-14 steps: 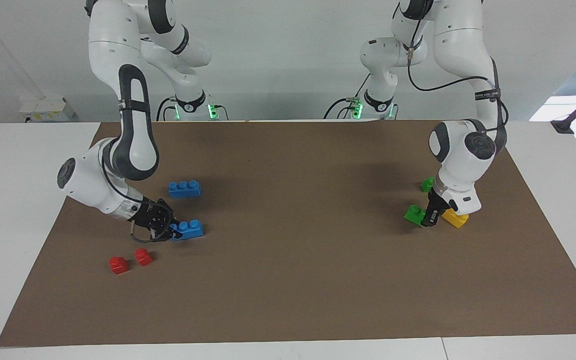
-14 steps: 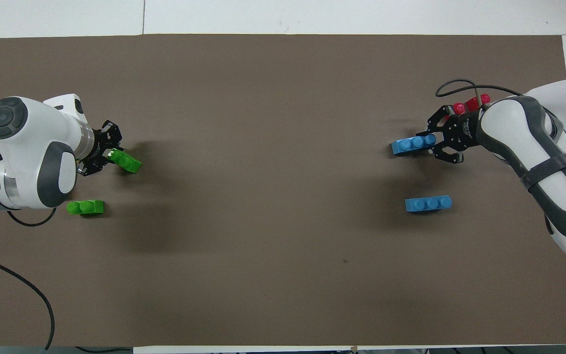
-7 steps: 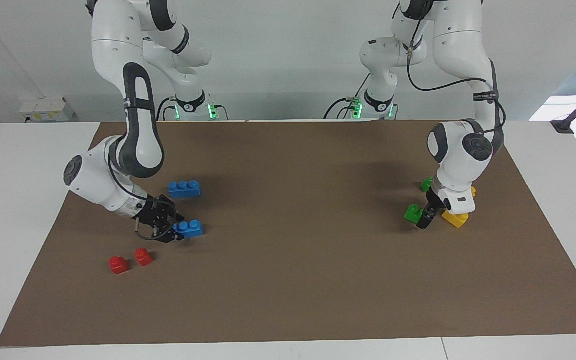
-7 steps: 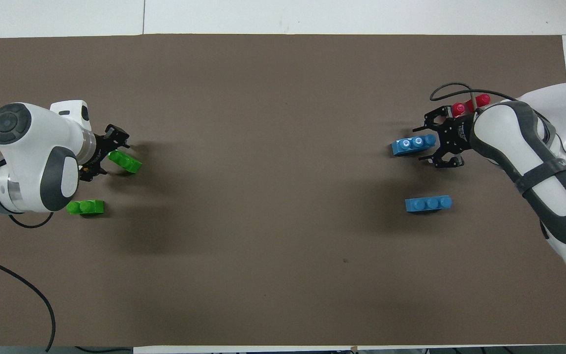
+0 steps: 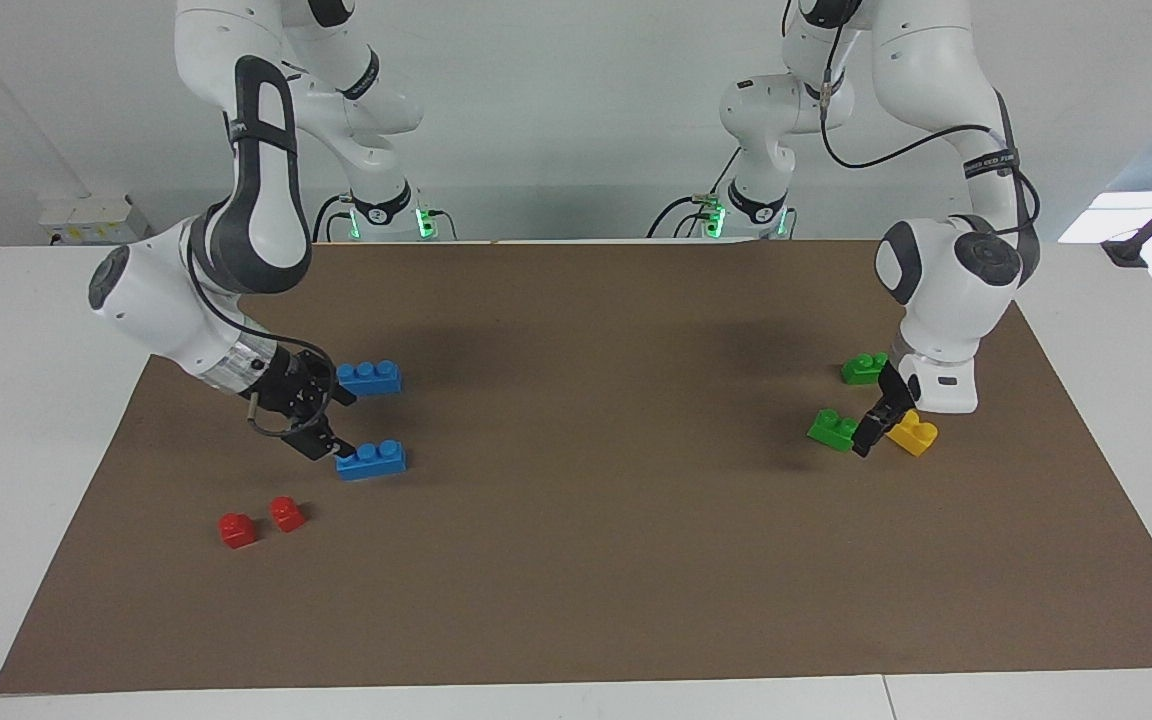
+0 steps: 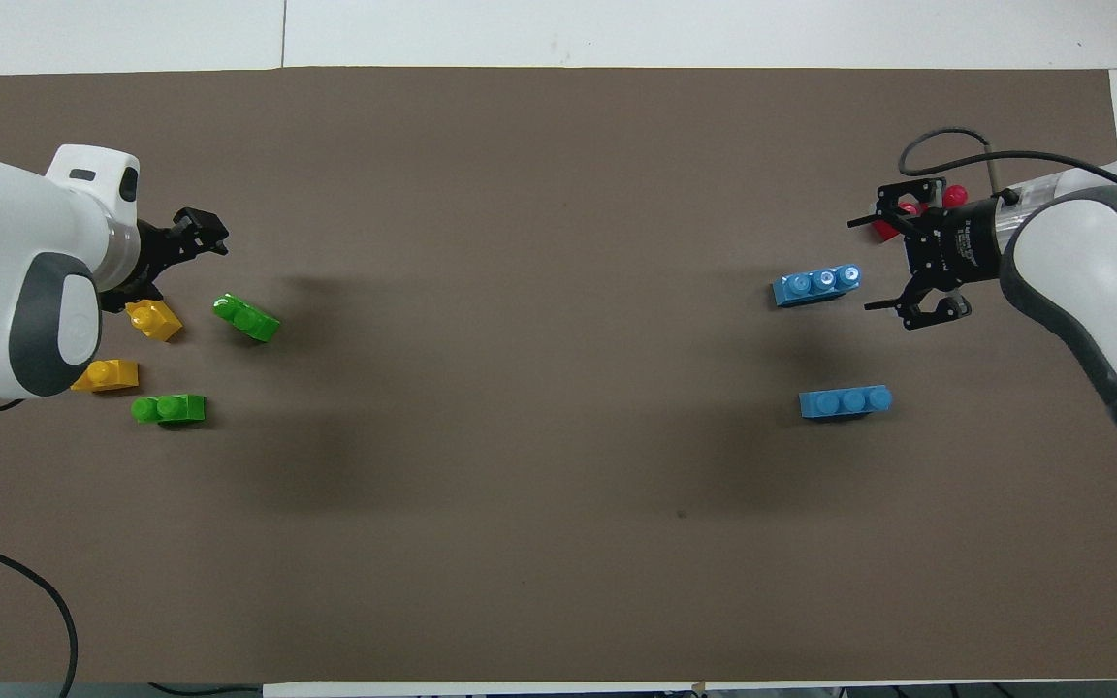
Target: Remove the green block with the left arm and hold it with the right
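**Both grippers open and empty; green block free on the mat**

The left gripper (image 5: 874, 425) is seen with its jaws spread and nothing held between them. It is raised a little above the brown mat (image 5: 596, 560), over the spot between the green block (image 5: 832, 429) and a yellow brick (image 5: 913, 433). The green block lies flat on the mat just beside the gripper's tips, toward the middle of the table, and is not enclosed by the jaws; in the overhead view the gripper (image 6: 182, 244) is shown clear of the block (image 6: 245, 318). A second green brick (image 5: 864, 368) is placed nearer to the robots than the green block, and a second yellow brick (image 6: 107, 375) is found beside it, toward the left arm's end of the table.

The right gripper (image 5: 321, 420) is likewise open and empty. It is raised over the mat near two blue three-stud bricks: one blue brick (image 5: 371, 460) lies just beside its lower fingertip, and the other blue brick (image 5: 369, 377) lies nearer to the robots, beyond that fingertip. Neither is gripped. Two red bricks (image 5: 258, 521) are set farther from the robots than the blue bricks, toward the right arm's end of the table.
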Robot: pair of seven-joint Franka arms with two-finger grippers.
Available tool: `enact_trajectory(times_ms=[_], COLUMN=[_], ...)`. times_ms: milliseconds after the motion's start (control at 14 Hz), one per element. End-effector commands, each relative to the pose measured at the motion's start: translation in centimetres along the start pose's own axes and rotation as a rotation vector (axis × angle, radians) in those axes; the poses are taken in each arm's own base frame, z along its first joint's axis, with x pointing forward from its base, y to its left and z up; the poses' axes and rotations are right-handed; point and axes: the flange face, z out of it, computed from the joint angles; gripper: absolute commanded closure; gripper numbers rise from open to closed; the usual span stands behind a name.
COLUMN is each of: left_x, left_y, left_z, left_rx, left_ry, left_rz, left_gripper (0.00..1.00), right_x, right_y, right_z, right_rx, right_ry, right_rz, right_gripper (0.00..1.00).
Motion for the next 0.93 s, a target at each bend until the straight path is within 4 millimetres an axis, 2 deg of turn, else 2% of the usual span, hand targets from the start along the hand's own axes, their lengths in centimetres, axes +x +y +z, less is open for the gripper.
enact_trajectory(times_ms=[0, 143, 357, 571, 786, 857], left_x=[1.6, 1.0, -0.7, -3.2, -6.3, -7.1], left_y=[-1.2, -1.7, -2.8, -4.2, -5.4, -5.6], left_z=[-5.3, -9.0, -14.2, -19.7, -23.7, -24.3], left_rx=[0.006, 0.004, 0.012, 0.024, 0.045, 0.051], left_ry=[-0.015, 0.002, 0.011, 0.01, -0.029, -0.044], left_rz=[0.135, 0.245, 0.369, 0.416, 0.458, 0.466], left_gripper=[0.0, 0.0, 0.0, 0.0, 0.0, 0.0], right_x=[-1.5, -2.9, -5.0, -7.0, -8.7, -9.6], right_y=[0.3, 0.2, 0.7, 1.7, 3.7, 4.6], right_z=[-4.1, -7.0, -11.3, -14.9, -18.0, -19.3], right_rx=[-0.001, -0.014, -0.071, -0.155, -0.294, -0.319], right_ry=[0.056, 0.09, 0.226, 0.278, 0.283, 0.282], right_rz=[-0.073, -0.202, -0.504, -0.806, -1.067, -1.116], right_gripper=[0.0, 0.0, 0.0, 0.0, 0.0, 0.0])
